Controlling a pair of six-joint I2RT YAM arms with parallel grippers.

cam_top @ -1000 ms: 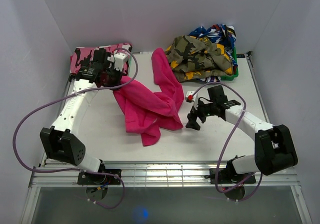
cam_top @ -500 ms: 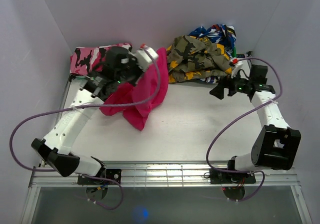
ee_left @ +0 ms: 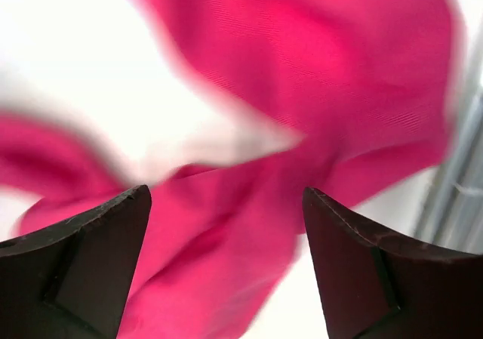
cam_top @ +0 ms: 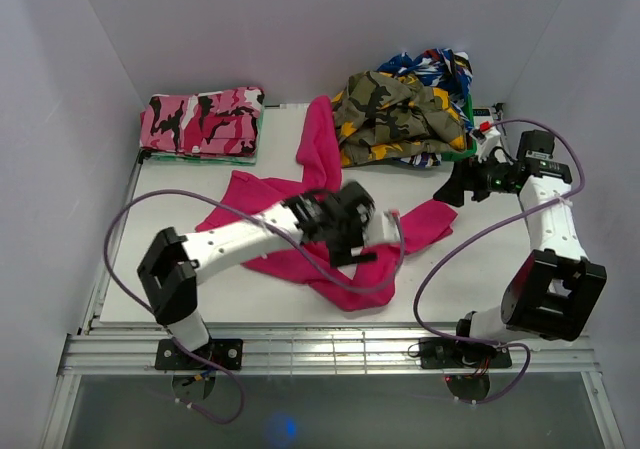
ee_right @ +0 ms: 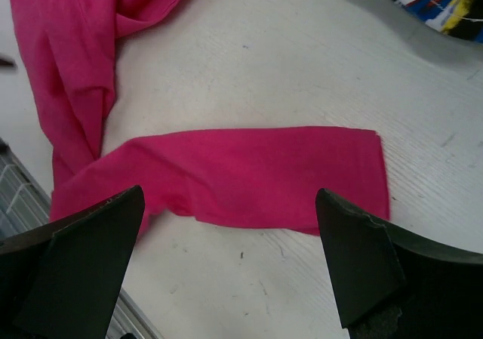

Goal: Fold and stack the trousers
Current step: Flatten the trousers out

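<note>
Two claws, and I read both as spread wide with nothing between the fingers. The left claw (ee_left: 226, 192) hangs over the trousers (cam_top: 270, 194) in the lower middle of the top view. On its wrist camera the two dark fingers (ee_left: 83, 271) stand far apart at the bottom corners. Beyond them is blurred magenta cloth, with a patch of white table showing at upper left. I cannot tell whether the fingertips touch the cloth.

The right claw (ee_right: 228, 194) sits at the right of the top view, near the green bin (cam_top: 462, 151), pointing left. Its wrist camera looks down on one trouser leg lying flat across the middle of the frame, its hem cut square at the right. More magenta cloth is bunched and twisted at upper left.

The trousers lie unfolded across the middle of the table (cam_top: 390, 184). One leg runs up toward the back wall at upper centre, just beside the olive camouflage heap (cam_top: 400, 119). Another leg reaches right toward the right claw, and the rest is rumpled under and around the left arm (cam_top: 240, 239). A folded pink camouflage pair (cam_top: 203, 124) rests at upper left, apart from the trousers. Blue patterned cloth (cam_top: 435, 67) tops the bin heap at upper right.
</note>
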